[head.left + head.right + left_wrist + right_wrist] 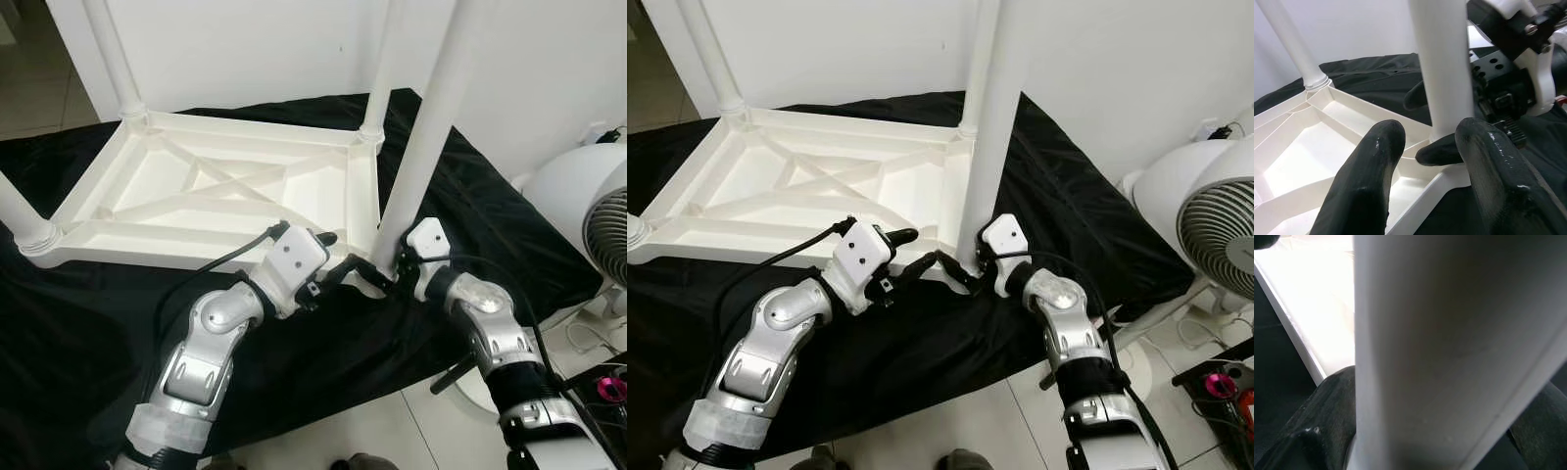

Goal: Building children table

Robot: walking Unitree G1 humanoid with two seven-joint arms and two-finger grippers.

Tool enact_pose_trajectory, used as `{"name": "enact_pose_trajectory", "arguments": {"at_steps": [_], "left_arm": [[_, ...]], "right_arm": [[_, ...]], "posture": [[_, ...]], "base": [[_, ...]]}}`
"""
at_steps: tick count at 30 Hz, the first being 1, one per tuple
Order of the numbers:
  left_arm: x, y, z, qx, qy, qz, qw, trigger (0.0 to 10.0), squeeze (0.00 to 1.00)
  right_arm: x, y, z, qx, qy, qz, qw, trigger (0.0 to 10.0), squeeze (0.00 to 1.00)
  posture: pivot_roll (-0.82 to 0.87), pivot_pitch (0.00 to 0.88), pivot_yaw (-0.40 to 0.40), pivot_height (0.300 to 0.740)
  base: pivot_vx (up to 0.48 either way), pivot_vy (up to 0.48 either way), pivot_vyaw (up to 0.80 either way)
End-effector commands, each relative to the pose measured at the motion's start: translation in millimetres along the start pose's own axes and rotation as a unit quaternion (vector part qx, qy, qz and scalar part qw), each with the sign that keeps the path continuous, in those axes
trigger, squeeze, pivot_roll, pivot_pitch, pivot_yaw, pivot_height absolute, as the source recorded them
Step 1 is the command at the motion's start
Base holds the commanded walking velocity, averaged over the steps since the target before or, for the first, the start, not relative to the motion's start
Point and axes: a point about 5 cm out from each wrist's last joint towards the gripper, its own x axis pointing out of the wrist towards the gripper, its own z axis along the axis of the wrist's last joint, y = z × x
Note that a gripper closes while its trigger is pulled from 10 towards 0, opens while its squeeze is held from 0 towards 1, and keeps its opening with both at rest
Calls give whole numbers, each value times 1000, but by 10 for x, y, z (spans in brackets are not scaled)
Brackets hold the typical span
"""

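The smooth white plastic tabletop lay upside down, ribbed; the right gripper clamped a round leg, and the left gripper gaped just beside.

A wide sheet of glossy black fabric spreads beneath both pincers and runs on far beyond them toward the white wall. Out past the right pincer, on its outer side, stands a round white electric fan with a ribbed grille, well apart from it. Nearer the robot than that pincer, a bright pink cylindrical object lies on a black stand, beside thin white cables.
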Motion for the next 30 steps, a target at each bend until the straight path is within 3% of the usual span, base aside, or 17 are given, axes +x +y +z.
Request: {"name": "enact_pose_trajectory", "arguments": {"at_steps": [1, 2, 3, 4, 5, 6, 16, 17, 19, 20, 24, 29, 30], "left_arm": [[22, 27, -23, 2, 5, 43, 999, 10000, 0], [27, 20, -22, 1, 4, 42, 999, 10000, 0], [31, 16, -21, 2, 4, 42, 999, 10000, 0], [31, 16, -21, 2, 4, 42, 999, 10000, 0], [35, 17, -19, 1, 3, 42, 999, 10000, 0], [38, 20, -17, 2, 3, 42, 999, 10000, 0], [43, 15, -17, 1, 1, 41, 999, 10000, 0], [45, 12, -18, 0, 1, 41, 999, 10000, 0], [47, 10, -18, -1, 1, 41, 999, 10000, 0], [51, 8, -18, -1, 0, 40, 999, 10000, 0], [57, 1, -15, -2, 0, 39, 999, 10000, 0], [51, -27, -27, -7, -1, 36, 999, 10000, 0], [51, -27, -27, -7, -1, 36, 999, 10000, 0]], "right_arm": [[98, 36, 35, -10, -3, 21, 1000, 10000, 0], [122, 47, 37, -7, -4, 28, 1000, 10000, 0], [141, 62, 36, -6, -5, 34, 999, 4118, 0], [141, 62, 36, -6, -5, 34, 999, 4118, 0], [154, 76, 28, -4, -5, 43, 999, 2627, 0], [155, 86, 22, -3, -6, 49, 999, 0, 0], [74, 100, -23, 12, -10, 48, 999, 0, 0], [71, 117, -18, 17, -13, 38, 999, 3373, 0], [69, 129, -14, 20, -15, 30, 999, 3373, 0], [77, 155, -5, 33, -23, 18, 999, 10000, 0], [86, 196, 6, 45, -30, -6, 999, 10000, 0], [105, 286, 3, 48, -14, -129, 990, 10000, 0], [105, 286, 3, 48, -14, -129, 990, 10000, 0]], "posture": [[-61, 1, -14, 740], [-62, 0, -16, 740], [-62, 0, -17, 740], [-62, 0, -17, 740], [-62, 0, -17, 740], [-63, 1, -19, 740], [-73, 5, -22, 740], [-76, 7, -21, 740], [-76, 7, -21, 740], [-79, 9, -22, 740], [-84, 15, -23, 740], [-90, 26, -26, 740], [-90, 26, -26, 740]], "base": [[0, 0, 0], [0, 0, 0], [0, 0, 0], [0, 0, 0], [0, 0, 0], [0, 0, 0], [0, 0, 0], [0, 0, 0], [0, 0, 0], [0, 0, 0], [0, 0, 0], [0, 0, 0], [0, 0, 0]]}}
